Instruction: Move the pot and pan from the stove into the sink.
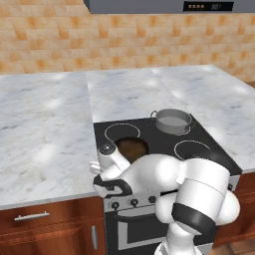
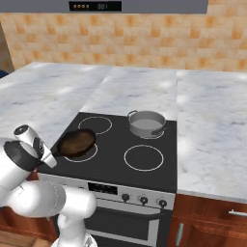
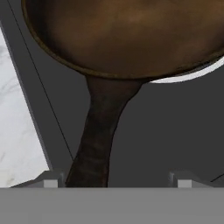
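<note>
Two pincer (image 3: 116,181) tips stood wide astride the round dark cast-iron skillet's (image 3: 127,39) long black handle (image 3: 98,135), lower frame, ready to clamp.

Robot arm folded low, hand reaching forward and down.
The white arm (image 1: 199,199) bends sharply at its elbow; the gripper (image 3: 116,180) has its two finger tips (image 3: 51,180) spread well apart, jaws parted.

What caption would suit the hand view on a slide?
Gripper poised with jaws apart astride the long handle of the pan, which sits on the stove.
</note>
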{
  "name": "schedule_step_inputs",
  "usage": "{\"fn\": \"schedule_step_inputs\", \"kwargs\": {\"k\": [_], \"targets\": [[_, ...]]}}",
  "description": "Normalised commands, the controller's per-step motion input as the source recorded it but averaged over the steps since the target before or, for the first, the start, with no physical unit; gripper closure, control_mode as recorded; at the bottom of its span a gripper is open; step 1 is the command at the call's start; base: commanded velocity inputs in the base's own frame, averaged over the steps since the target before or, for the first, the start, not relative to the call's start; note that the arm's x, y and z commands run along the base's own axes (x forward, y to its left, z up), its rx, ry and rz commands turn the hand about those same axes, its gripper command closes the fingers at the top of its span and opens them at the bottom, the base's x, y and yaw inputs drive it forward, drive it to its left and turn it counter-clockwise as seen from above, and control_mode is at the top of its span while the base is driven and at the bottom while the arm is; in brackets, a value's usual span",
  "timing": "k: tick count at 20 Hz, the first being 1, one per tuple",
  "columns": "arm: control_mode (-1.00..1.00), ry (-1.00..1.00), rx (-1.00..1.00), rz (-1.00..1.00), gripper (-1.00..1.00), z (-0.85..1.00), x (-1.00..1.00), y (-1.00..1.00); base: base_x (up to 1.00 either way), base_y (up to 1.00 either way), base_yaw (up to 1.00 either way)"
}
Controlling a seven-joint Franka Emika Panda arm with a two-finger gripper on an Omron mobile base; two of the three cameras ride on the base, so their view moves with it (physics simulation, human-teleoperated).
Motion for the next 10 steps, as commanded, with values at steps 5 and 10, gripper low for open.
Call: {"fn": "schedule_step_inputs", "kwargs": {"k": [5,10], "targets": [[-1.00,0.00,-0.01,-0.02,-1.00,-0.05,0.17,0.03,0.00,0.00,0.00],[-1.00,0.01,-0.04,-0.04,-1.00,-0.23,0.21,0.05,0.00,0.00,0.00]]}}
